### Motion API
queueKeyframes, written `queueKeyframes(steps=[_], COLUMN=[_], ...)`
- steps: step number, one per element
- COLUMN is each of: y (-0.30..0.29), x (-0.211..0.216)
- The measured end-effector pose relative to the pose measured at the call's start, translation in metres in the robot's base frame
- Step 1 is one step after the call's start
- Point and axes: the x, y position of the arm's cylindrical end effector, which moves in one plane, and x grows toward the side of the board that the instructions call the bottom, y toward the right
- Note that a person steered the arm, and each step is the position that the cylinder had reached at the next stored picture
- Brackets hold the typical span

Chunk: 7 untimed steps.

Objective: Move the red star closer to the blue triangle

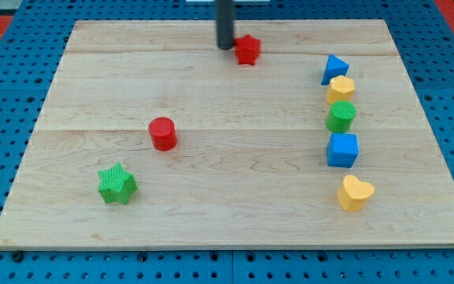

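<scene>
Camera view, my tip [225,47] beside red star [247,50]

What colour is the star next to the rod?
Red. The red star sits just right of my tip in the camera view.

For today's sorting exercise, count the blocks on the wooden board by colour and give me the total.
Red: 2, the red star and the red cylinder
Blue: 2, the blue triangle and the blue cube
Yellow: 2, the yellow hexagon and the yellow heart
Green: 2, the green star and the green cylinder
Total: 8
</scene>
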Motion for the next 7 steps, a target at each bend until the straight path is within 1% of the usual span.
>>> queueKeyframes(steps=[1, 2, 3, 4, 5, 7], y=[0.047, -0.035, 0.001, 0.054, 0.083, 0.132], x=[0.000, -0.010, 0.035, 0.025, -0.003, -0.011])
